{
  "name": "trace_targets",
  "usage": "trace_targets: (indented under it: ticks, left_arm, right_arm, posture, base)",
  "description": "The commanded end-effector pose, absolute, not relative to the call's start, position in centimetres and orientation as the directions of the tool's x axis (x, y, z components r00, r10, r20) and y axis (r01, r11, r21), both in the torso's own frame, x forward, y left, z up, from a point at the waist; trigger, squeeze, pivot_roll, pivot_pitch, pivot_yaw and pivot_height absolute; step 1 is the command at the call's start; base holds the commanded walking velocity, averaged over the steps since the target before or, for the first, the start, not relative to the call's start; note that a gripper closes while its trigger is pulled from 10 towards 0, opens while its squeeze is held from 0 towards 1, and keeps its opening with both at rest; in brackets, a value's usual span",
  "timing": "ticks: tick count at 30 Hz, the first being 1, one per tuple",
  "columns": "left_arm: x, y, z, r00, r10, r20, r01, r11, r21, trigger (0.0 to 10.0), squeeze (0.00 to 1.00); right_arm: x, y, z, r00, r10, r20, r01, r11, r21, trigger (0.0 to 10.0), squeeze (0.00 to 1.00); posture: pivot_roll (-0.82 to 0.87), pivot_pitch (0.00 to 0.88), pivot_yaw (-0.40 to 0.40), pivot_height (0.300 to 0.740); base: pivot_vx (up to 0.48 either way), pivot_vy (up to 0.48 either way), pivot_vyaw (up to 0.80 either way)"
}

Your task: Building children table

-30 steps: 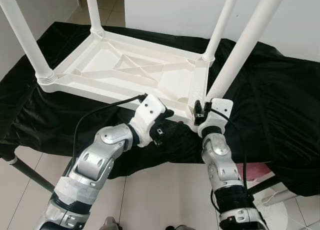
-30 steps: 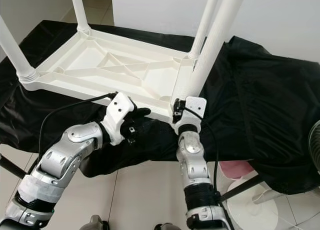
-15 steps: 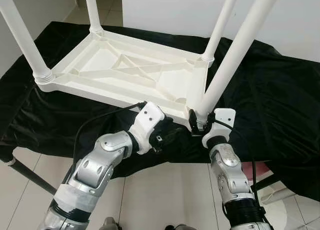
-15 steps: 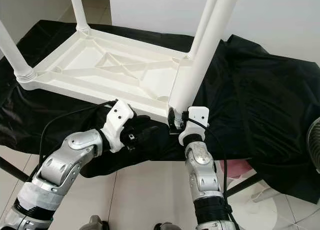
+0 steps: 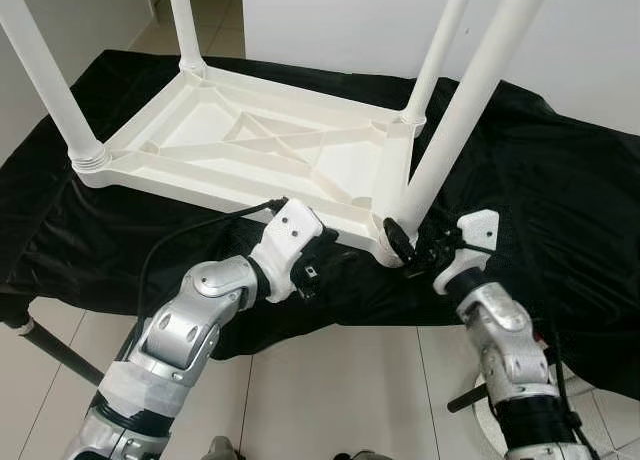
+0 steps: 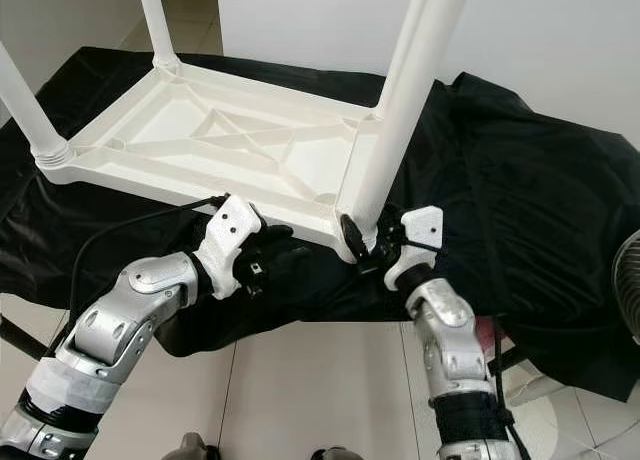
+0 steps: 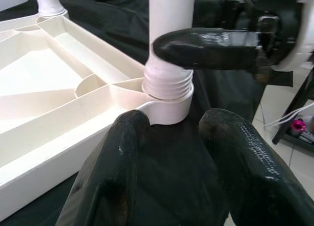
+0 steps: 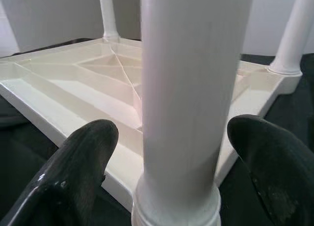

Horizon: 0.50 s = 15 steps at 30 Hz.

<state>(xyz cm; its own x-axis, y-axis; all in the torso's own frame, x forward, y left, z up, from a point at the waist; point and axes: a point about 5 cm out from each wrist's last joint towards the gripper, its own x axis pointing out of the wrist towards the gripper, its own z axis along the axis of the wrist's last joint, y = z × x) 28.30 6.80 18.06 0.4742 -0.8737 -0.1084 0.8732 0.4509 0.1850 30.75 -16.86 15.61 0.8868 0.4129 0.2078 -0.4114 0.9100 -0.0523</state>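
Note:
A white plastic children's table lies upside down on a black cloth. Its near right leg stands in the corner socket, with the screw thread still showing above the socket. My right gripper is open around this leg just above the thread, one finger on each side. My left gripper lies open on the cloth just in front of that corner, its fingers apart with only cloth between them.
Three other legs stand screwed in: near left, far left, far right. The black cloth drapes over the work surface's front edge. A dark support bar slants below on the left, over a tiled floor.
My right forearm has swung out to the right and its wrist has turned around the leg's foot, which has dropped down to the corner socket. My left gripper has stayed by the corner.

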Motion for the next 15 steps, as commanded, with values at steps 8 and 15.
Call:
trace_targets:
  ticks: [8, 15]
  left_arm:
    - [28.6, 6.8, 18.6, 0.458, -0.882, -0.108, 0.877, 0.428, 0.220, 10.0, 0.00]
    - [28.8, 7.0, 18.8, 0.468, -0.878, -0.101, 0.870, 0.438, 0.226, 10.0, 0.00]
  right_arm:
    - [32.9, -15.8, 15.7, 0.807, 0.578, 0.117, -0.566, 0.815, -0.125, 10.0, 0.00]
    - [33.7, -15.2, 15.5, 0.785, 0.613, 0.091, -0.600, 0.789, -0.134, 10.0, 0.00]
  posture:
    - [0.03, 0.006, -0.062, 0.740]
    - [0.04, 0.001, -0.063, 0.740]
  base:
    - [0.000, 0.000, 0.00]
    - [0.000, 0.000, 0.00]
